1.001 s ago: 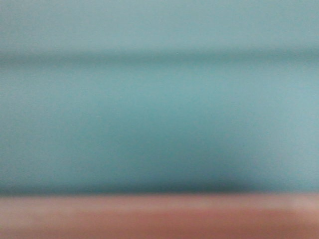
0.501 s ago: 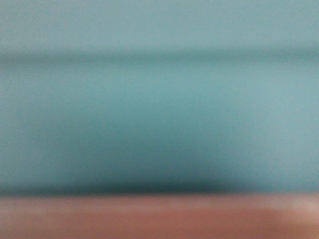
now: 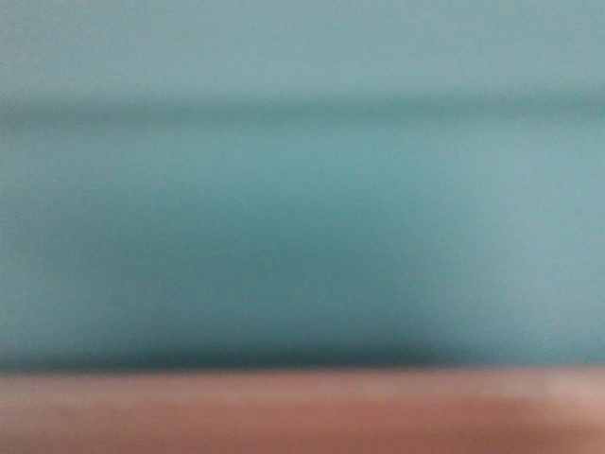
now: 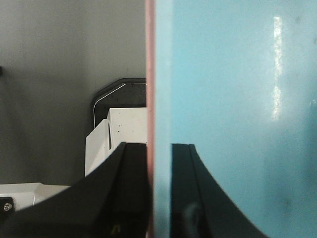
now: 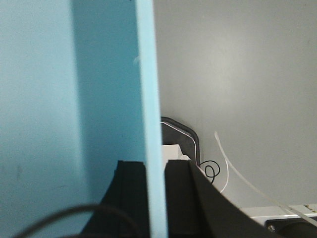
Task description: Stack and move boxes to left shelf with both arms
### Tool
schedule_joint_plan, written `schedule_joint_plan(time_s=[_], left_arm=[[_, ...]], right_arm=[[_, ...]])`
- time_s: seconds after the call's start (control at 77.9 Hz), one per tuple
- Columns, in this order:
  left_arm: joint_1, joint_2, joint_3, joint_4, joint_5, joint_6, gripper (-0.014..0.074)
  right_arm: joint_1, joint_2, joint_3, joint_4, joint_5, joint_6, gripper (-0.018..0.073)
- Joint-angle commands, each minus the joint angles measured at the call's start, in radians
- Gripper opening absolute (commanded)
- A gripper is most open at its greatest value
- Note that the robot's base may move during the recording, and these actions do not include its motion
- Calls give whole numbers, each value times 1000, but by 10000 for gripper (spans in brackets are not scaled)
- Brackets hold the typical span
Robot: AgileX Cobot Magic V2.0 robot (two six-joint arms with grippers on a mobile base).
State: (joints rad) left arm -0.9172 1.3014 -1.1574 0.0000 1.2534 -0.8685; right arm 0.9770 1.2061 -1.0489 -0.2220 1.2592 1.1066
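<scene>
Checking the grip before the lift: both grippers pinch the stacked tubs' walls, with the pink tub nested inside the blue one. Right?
Not quite: the blue tub sits inside the pink tub. The left wrist view shows the pink wall outermost, the left gripper pinching both walls. The right gripper does pinch the blue tub's wall.

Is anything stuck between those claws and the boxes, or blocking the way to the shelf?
Nothing between them: the left gripper has its fingers either side of the nested walls of the pink box and blue box, and the right gripper straddles the blue wall. The shelf shows in no view, so its path cannot be judged.
</scene>
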Motion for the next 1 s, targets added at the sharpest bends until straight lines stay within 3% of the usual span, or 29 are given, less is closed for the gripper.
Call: schedule_joint_plan(time_s=[0.0,0.988], left_arm=[[-11,-29,-34,-30,63,-9,7],[-11,-29,-34,-30,63,-9,7]], right_arm=[[-2,-30,-31,-51,22,0,57],[-2,-30,-31,-51,21,0,57]])
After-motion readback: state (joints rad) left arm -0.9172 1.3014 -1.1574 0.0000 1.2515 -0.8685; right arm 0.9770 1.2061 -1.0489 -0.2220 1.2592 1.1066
